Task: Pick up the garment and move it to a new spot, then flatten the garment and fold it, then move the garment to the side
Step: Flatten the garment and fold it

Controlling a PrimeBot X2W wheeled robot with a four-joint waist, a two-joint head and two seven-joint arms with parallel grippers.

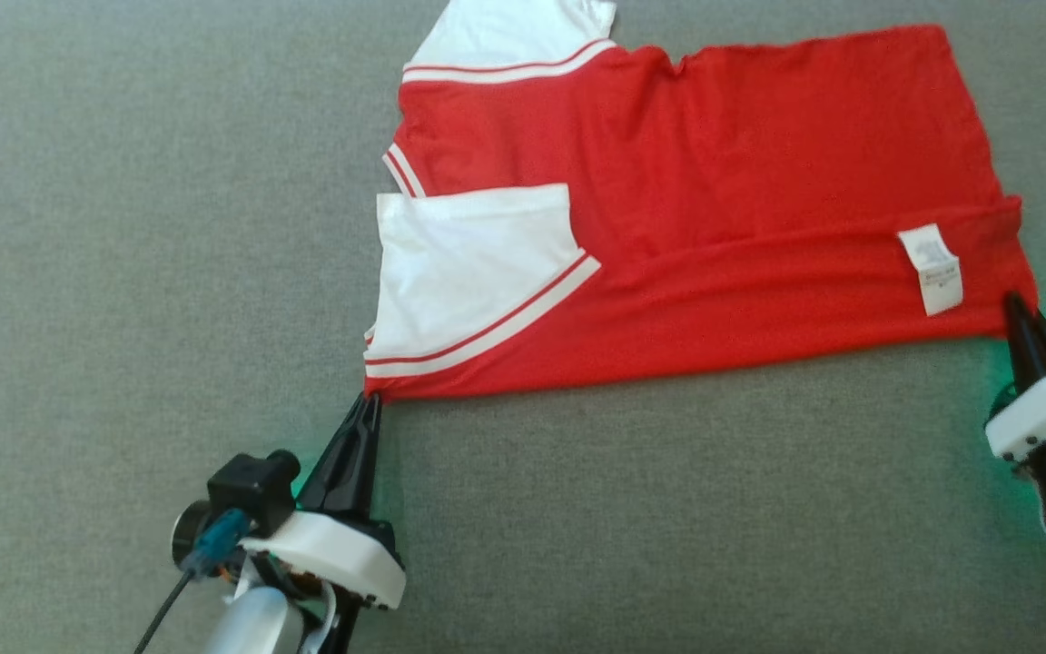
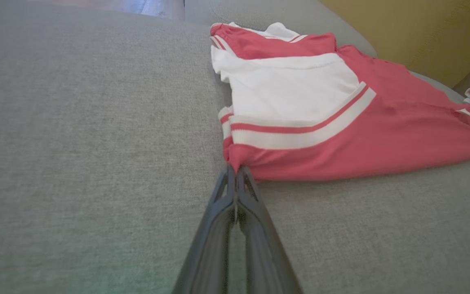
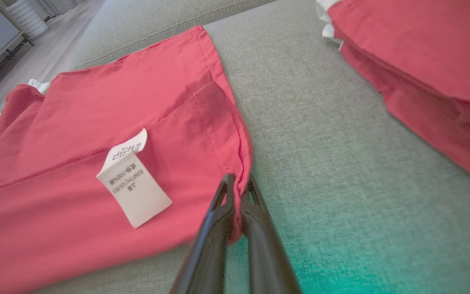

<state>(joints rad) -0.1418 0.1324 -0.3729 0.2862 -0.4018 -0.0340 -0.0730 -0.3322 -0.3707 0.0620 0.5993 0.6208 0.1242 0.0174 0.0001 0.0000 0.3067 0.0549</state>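
The garment (image 1: pixel 723 182) is a red T-shirt with white, red-striped sleeves, spread on a grey fabric surface (image 1: pixel 123 272) with its near part folded over. A white care label (image 1: pixel 932 268) lies near its right end. My left gripper (image 1: pixel 371 397) is shut on the garment's near-left corner, below the white sleeve (image 1: pixel 459 272). In the left wrist view the left gripper's (image 2: pixel 236 171) closed tips pinch the red edge (image 2: pixel 251 161). My right gripper (image 1: pixel 1016 304) is shut on the near-right hem corner. The right wrist view has the right gripper (image 3: pixel 239 183) clamping the red hem (image 3: pixel 218 122) beside the label (image 3: pixel 133 190).
In the right wrist view a second red cloth (image 3: pixel 422 61) lies on the grey surface to the right of the hem. A yellow wall (image 2: pixel 422 32) stands behind the surface in the left wrist view. Bare grey fabric (image 1: pixel 668 509) stretches between my two arms.
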